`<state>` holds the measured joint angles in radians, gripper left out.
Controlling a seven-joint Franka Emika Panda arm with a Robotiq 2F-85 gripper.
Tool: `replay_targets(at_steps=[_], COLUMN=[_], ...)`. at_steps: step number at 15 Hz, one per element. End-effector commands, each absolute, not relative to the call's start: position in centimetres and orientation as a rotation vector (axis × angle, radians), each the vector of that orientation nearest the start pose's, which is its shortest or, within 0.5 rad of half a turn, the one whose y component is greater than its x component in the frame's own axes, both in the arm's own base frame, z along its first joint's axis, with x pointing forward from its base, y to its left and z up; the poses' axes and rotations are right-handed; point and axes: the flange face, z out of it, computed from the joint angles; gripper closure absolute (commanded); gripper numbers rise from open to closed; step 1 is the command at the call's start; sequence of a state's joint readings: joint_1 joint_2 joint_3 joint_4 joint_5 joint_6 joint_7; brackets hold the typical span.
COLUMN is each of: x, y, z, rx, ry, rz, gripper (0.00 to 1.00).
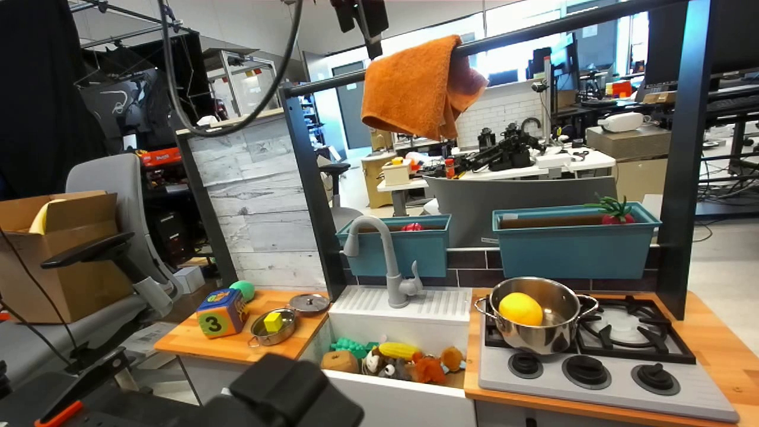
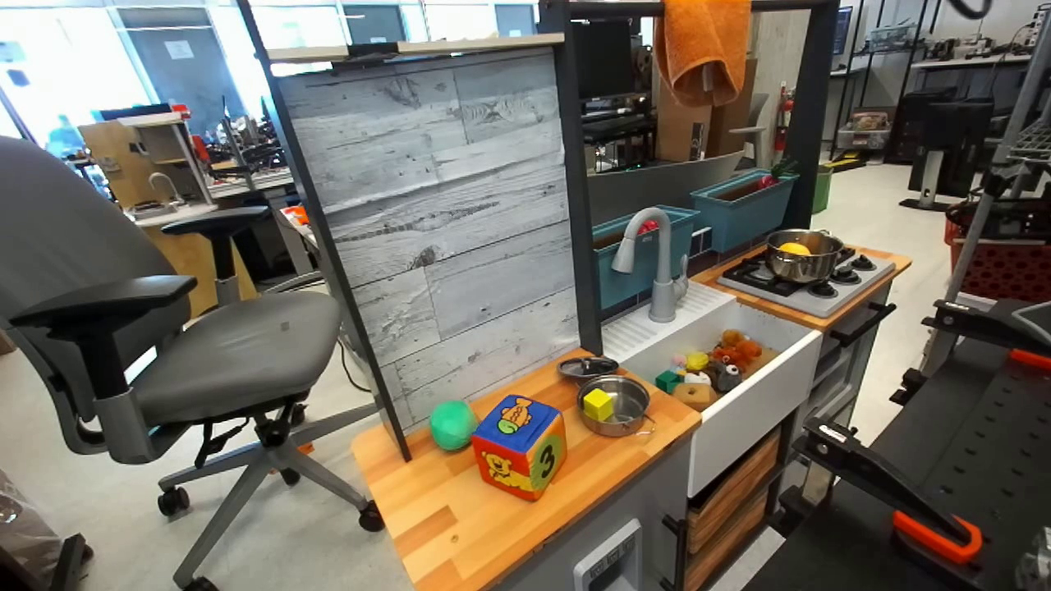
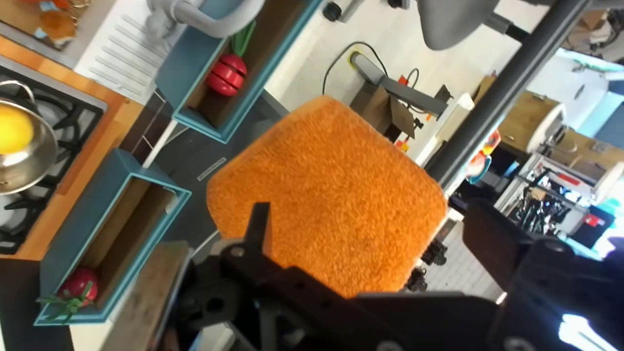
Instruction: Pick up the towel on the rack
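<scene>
The orange towel (image 1: 409, 86) hangs folded over the dark bar of the rack (image 1: 545, 28), its ends drooping below. Its lower part (image 2: 706, 57) also shows beneath the bar (image 2: 784, 6) in an exterior view. At the top edge of an exterior view, my gripper (image 1: 362, 35) points down just above the towel's upper side. In the wrist view the jaws of the gripper (image 3: 370, 214) stand wide open, and the towel (image 3: 331, 195) fills much of the view beyond them. One finger (image 3: 258, 226) overlaps the cloth in that view; whether it touches cannot be told. Nothing is gripped.
Dark upright posts (image 1: 688, 160) carry the bar. Below are teal planters (image 1: 575, 246), a grey faucet (image 1: 388, 261), a sink with several toys (image 1: 344, 379), and a steel pot (image 1: 522, 338) holding a yellow ball on the stove. A cable (image 1: 284, 65) loops left of the gripper.
</scene>
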<state>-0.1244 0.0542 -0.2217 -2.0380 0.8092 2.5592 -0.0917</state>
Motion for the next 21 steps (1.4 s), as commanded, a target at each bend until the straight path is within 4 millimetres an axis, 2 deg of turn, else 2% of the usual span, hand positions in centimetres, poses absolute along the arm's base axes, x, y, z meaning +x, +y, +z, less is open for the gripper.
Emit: replay_targets(at_steps=[1,6,9,10,11,12,15,19,21], x=[61.3,66.3,68.4,69.0,69.3,69.7,69.8,67.7,66.0], y=[-23.5,-25.8,-26.3,-26.4,-26.3,-26.3,-25.9,-25.2,-25.1], z=[46.9,46.5,45.7,45.3,45.0,44.8,44.6,45.8,46.8], rx=[-2.207,-2.119,-2.081,-2.079,-2.088,-2.089,-2.119,-2.160,-2.189], ry=[1.178,1.318,1.390,1.408,1.420,1.430,1.418,1.316,1.251], rz=[-0.833,-0.821,-0.789,-0.775,-0.758,-0.749,-0.691,-0.624,-0.591], gripper=[0.00,0.00,0.00,0.25,0.26,0.32,0.58,0.87,0.88])
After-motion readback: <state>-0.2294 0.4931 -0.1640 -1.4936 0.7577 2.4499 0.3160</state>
